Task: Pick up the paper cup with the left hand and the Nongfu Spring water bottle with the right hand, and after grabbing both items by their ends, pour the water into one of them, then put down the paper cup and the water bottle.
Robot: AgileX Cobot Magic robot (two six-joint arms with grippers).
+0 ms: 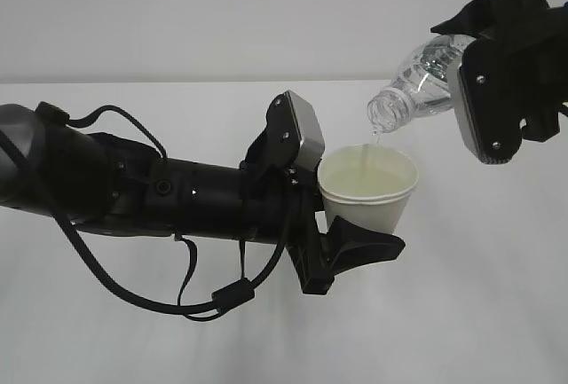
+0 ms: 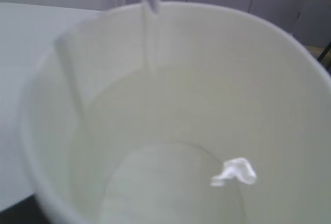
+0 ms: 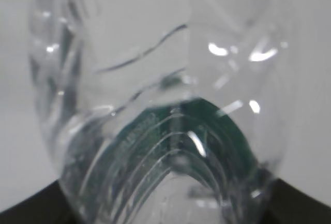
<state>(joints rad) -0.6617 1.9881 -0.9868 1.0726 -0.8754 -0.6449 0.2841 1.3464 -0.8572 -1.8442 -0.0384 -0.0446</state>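
The paper cup (image 1: 368,187) sits nearest to me in the exterior view, held off the desk (image 1: 497,313) by the left hand (image 1: 351,246), whose fingers are clamped on its lower body and base. The cup stands close to upright, its rim tipped slightly toward the camera. In the left wrist view I look straight down into it: the water (image 2: 170,182) covers the bottom, with a bright glint on its surface, and a thin stream runs down from the far rim.

Just beyond and above it, the Nongfu Spring water bottle (image 1: 417,87) lies tilted, neck down and to the left, its open mouth hovering over the cup's far rim without touching. The right hand (image 1: 497,100) grips it by the rear end, fingers closed around the clear ribbed body; the right wrist view shows only that body and a patch of green label, very close.

I judge the pour to be under way. To do it well I would hold the cup level and motionless, keep the mouth over the cup's middle and not its edge, and deepen the tilt slowly so the stream stays thin. The soft paper wall could buckle if squeezed harder.
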